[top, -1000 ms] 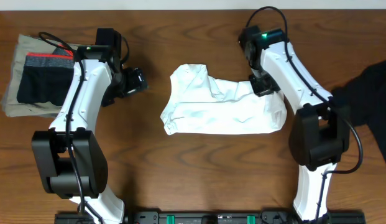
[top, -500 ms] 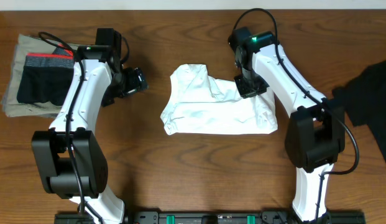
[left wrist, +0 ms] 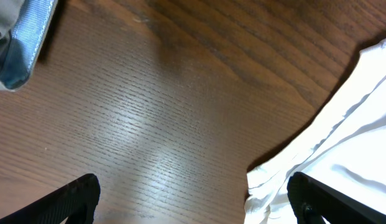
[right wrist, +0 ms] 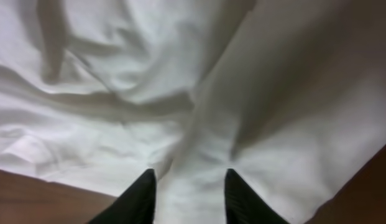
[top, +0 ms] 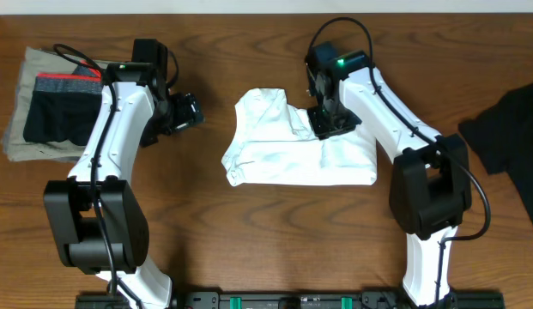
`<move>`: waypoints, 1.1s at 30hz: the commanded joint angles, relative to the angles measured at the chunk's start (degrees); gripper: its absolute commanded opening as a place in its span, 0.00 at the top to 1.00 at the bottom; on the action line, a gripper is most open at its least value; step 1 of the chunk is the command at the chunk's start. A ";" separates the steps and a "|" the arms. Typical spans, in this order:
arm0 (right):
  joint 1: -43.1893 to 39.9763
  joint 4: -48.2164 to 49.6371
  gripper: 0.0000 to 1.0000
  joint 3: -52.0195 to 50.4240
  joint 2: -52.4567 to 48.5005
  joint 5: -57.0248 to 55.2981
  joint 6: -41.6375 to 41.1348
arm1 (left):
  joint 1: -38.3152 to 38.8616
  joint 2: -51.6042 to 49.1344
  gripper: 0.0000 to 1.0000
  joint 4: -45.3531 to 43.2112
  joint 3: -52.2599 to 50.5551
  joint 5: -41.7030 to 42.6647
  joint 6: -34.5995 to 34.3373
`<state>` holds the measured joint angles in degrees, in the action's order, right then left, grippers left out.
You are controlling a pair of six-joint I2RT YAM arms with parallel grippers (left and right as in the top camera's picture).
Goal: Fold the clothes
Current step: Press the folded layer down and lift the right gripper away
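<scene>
White T-shirt (top: 292, 159) lies mid-desk (top: 266, 240), part-folded: right side doubled over into a rough rectangle, left end bunched (collar area lumpy). Right hand (top: 329, 122) sits on the shirt's top edge, fingers part-spread with a cloth ridge between them; can't tell if it grips. Left hand (top: 187, 112), left of the shirt, is wide open and empty. Black garment (top: 506, 129), far right of the shirt, is not yet folded. Probably more folds to go.

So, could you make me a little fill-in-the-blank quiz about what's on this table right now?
1. The wrinkled white cloth T-shirt lies in the ___ of the brown wooden table.
2. The right hand is over that shirt; the left hand, over bare wood, has its fingers ___.
3. The black shorts with a red-and-grey waistband lie on folded cloth pieces coloured ___.
4. A plain black garment lies at the table's ___ edge.
Missing words: middle; open; khaki; right.
</scene>
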<state>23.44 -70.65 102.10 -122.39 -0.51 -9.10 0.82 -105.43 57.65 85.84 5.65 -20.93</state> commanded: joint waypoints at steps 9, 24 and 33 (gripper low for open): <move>-5.22 -3.41 0.78 8.61 1.29 0.76 -4.15 | -0.09 0.52 0.02 0.13 0.63 -0.26 0.72; -9.14 17.97 0.99 -6.54 0.79 8.26 -4.15 | -0.09 0.52 0.02 0.20 0.63 -0.26 0.72; -8.66 32.06 0.99 -13.38 0.66 13.64 -3.61 | -0.09 0.52 0.02 0.31 0.63 -0.26 0.72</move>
<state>14.48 -39.07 88.82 -122.15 10.66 -12.84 0.82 -105.43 57.80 85.84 5.65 -20.93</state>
